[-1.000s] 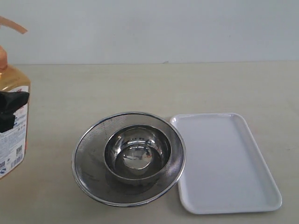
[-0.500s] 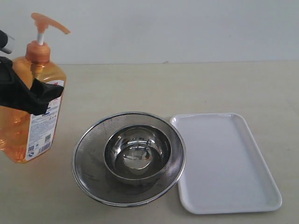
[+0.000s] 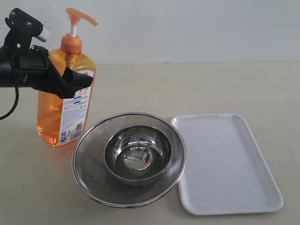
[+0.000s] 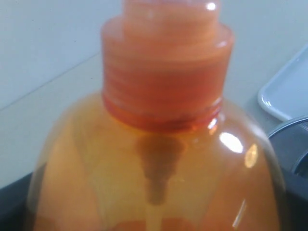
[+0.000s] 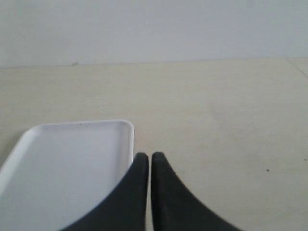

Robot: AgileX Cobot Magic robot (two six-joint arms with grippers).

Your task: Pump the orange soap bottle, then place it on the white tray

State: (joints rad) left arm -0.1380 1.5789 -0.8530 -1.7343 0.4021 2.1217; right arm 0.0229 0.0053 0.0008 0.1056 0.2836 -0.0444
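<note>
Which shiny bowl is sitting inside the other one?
The small smooth steel bowl sits inside. The bigger mesh strainer goes all around it and has tiny holes.

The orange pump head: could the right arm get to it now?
Probably yes: the pump head sticks up bare above the left gripper clamped on the orange soap bottle, with nothing over it.

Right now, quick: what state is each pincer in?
Left pincer: closed on the orange soap bottle.
Right pincer: shut, holding nothing.
</note>
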